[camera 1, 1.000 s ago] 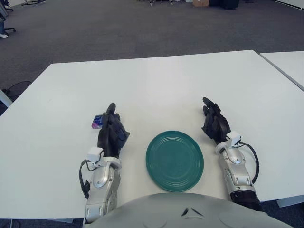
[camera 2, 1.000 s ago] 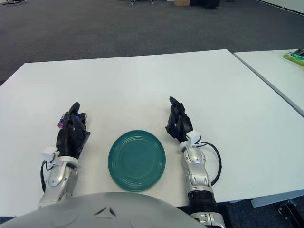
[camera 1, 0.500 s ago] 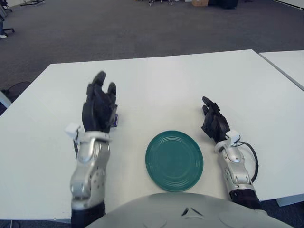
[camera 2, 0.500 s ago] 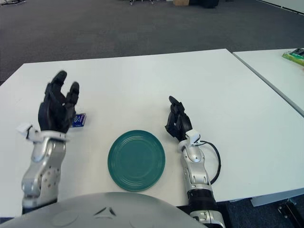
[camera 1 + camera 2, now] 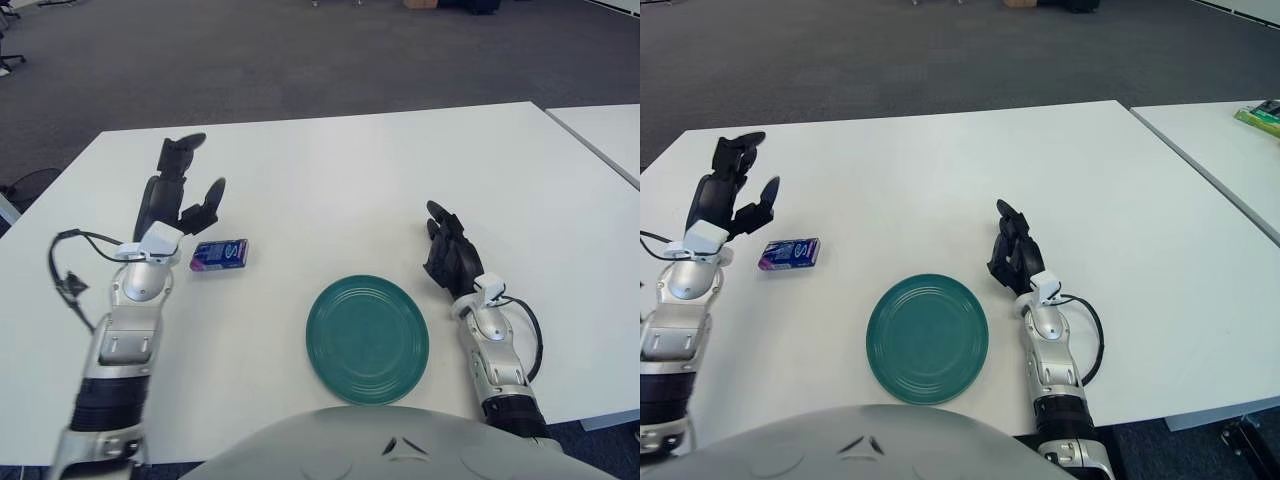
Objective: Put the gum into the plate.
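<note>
1. Gum (image 5: 219, 256): you have a small flat blue-purple pack lying on the white table (image 5: 340, 170), left of the green plate (image 5: 368, 338) and apart from it.
2. Handling: judge it light, stiff and slick-wrapped; pinch across its long edges so it does not skid.
3. Left hand (image 5: 176, 198): raised just beyond and left of the pack, fingers spread, holding nothing.
4. Right hand (image 5: 450, 257): parked on the table right of the plate, fingers relaxed, empty.

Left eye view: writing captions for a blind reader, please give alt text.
A small gum pack lies on a white table, left of an empty green plate. The left robot hand hovers open beside the gum; the right robot hand rests right of the plate.
</note>
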You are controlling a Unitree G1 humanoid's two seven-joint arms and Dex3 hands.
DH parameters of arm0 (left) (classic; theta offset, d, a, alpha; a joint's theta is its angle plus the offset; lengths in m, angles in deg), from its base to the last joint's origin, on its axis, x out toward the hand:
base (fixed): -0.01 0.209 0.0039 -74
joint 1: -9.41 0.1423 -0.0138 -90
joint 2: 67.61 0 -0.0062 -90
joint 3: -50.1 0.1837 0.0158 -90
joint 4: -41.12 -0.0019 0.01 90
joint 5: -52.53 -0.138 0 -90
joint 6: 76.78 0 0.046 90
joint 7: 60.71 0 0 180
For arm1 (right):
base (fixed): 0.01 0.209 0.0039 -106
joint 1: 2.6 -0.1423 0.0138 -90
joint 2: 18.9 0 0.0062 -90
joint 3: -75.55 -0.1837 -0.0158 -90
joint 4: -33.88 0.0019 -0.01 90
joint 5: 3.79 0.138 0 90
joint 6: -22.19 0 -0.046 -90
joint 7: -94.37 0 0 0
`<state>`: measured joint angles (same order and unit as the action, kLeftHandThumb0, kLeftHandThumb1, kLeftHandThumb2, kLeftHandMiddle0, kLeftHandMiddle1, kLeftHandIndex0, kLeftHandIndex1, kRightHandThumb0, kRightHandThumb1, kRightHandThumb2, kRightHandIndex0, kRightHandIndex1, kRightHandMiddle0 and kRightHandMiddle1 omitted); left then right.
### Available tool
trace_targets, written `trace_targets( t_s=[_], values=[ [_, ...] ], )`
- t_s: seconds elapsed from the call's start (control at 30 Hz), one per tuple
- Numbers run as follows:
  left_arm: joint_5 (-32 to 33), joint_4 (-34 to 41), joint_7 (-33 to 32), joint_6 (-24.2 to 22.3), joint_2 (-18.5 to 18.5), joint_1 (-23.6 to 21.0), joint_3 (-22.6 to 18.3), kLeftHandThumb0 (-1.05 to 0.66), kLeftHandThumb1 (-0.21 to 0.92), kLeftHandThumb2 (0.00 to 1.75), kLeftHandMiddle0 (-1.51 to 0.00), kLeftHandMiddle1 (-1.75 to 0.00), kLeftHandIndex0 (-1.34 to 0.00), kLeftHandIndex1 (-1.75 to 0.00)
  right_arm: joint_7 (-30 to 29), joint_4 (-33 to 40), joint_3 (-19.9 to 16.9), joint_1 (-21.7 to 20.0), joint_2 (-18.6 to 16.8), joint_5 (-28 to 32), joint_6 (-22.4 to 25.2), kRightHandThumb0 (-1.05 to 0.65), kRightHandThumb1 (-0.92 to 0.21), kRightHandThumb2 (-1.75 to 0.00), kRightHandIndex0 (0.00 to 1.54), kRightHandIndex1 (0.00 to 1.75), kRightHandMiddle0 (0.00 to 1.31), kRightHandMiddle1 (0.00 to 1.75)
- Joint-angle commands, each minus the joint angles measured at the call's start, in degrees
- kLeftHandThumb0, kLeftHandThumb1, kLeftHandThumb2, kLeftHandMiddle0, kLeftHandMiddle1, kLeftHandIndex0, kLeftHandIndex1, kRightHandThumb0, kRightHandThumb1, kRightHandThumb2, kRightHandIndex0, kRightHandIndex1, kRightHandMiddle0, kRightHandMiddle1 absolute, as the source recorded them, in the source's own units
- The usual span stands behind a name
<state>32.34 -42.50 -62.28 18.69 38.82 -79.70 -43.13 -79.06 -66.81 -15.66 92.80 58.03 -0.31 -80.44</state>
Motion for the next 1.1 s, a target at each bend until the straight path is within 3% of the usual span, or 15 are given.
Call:
trace_targets(
  t_s=[0.0,0.23,0.5,0.83,1.07],
  values=[
    [-13.83,-16.35,4.3,8.81,12.8,-7.21,8.44,-1.0,0.92,0.42,-0.37,-0.03,-0.04,-1.16,-0.4,-4.35,-0.14,1.69,-0.4,-0.05,3.47,-0.64,-0.92,-0.91,0.1,0.0,0.0,0.39],
    [-17.0,-28.8,4.28,14.06,14.42,-11.85,13.12,-1.04,0.92,0.38,-0.29,-0.01,0.0,-1.11,-0.37,-5.25,-0.23,1.53,-0.58,0.13,2.64,-0.64,-0.92,-0.91,0.1,0.0,0.0,0.39],
    [-19.65,-38.07,4.92,18.03,15.16,-15.04,17.48,-1.05,0.92,0.39,-0.16,0.0,0.0,-0.84,-0.27,-6.05,-0.68,1.35,-0.45,0.45,2.54,-0.64,-0.92,-0.9,0.11,0.01,0.0,0.39],
    [-20.4,-45.24,6.42,20.51,14.0,-18.67,21.29,-1.05,0.92,0.39,-0.12,0.0,0.0,-0.75,0.73,-6.28,-1.26,1.09,0.24,0.69,2.94,-0.65,-0.92,-0.92,0.12,0.01,0.0,0.37],
    [-21.14,-49.57,6.24,19.84,10.93,-19.75,24.5,-1.05,0.92,0.38,-0.08,0.0,0.0,-0.68,1.04,-6.81,-1.55,0.71,0.35,0.67,2.97,-0.65,-0.92,-0.93,0.13,0.01,0.0,0.36]
  ],
)
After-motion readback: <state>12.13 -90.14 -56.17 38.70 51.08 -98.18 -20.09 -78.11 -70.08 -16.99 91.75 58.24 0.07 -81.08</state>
